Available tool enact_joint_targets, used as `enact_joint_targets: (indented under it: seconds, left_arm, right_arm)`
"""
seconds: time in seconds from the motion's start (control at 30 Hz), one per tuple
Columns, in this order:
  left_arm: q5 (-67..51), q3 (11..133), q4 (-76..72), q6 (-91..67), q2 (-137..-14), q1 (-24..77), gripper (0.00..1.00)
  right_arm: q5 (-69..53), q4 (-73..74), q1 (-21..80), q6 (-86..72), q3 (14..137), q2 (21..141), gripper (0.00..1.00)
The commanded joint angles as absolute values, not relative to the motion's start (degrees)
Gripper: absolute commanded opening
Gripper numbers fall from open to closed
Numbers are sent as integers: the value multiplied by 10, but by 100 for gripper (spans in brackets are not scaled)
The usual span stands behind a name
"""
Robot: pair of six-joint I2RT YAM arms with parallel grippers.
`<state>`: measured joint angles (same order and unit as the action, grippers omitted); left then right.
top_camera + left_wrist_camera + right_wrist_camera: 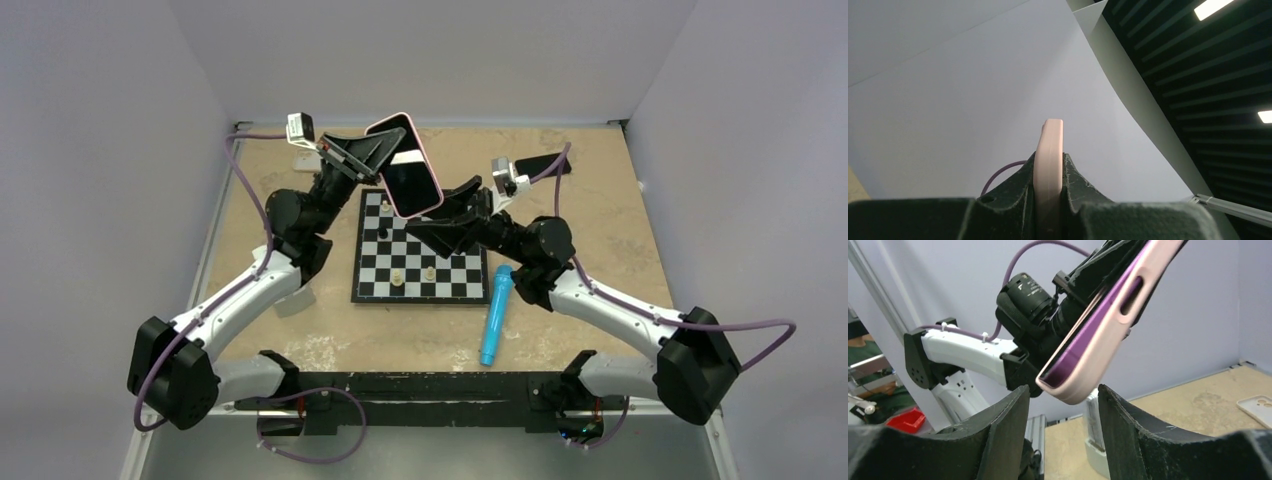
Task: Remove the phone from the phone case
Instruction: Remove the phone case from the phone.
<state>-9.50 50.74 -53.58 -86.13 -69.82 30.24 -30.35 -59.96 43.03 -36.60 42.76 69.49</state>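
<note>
The phone (pixel 413 180), dark screen facing up, sits in a pink phone case (pixel 392 122) and is held tilted in the air above the chessboard's far edge. My left gripper (pixel 372 152) is shut on the case's upper part; in the left wrist view the pink case edge (pixel 1049 155) stands pinched between the two dark pads of my left gripper (pixel 1049 172). My right gripper (pixel 442 207) is open just below the phone's lower corner. In the right wrist view the case's rounded corner (pixel 1108 325) with the purple phone edge (pixel 1080 347) hangs just above the gap of my right gripper (pixel 1063 388), touching neither finger.
A chessboard (pixel 455 280) with several pieces lies at mid-table. A blue cylinder (pixel 496 315) lies by its right front corner. A dark flat object (pixel 545 165) rests at the back right, a white case (pixel 303 160) at the back left, and a pale case (pixel 1255 407) lies on the table.
</note>
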Motion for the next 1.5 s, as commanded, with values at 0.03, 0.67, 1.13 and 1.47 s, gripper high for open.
enact_joint_targets:
  seconds: [0.03,0.67,1.13,1.47]
  left_arm:
    - [-69,513,-631,-882,-667,308,0]
    - [-75,507,-701,-962,-693,308,0]
    - [-62,506,-709,-957,-686,313,0]
    - [-55,508,-681,-915,-659,313,0]
  right_arm:
    - [-256,-672,433,-388,458,709,53]
    - [-353,-644,438,-323,515,720,55]
    - [-316,-574,459,-285,557,734,51]
    - [-232,-553,493,-255,550,738,39]
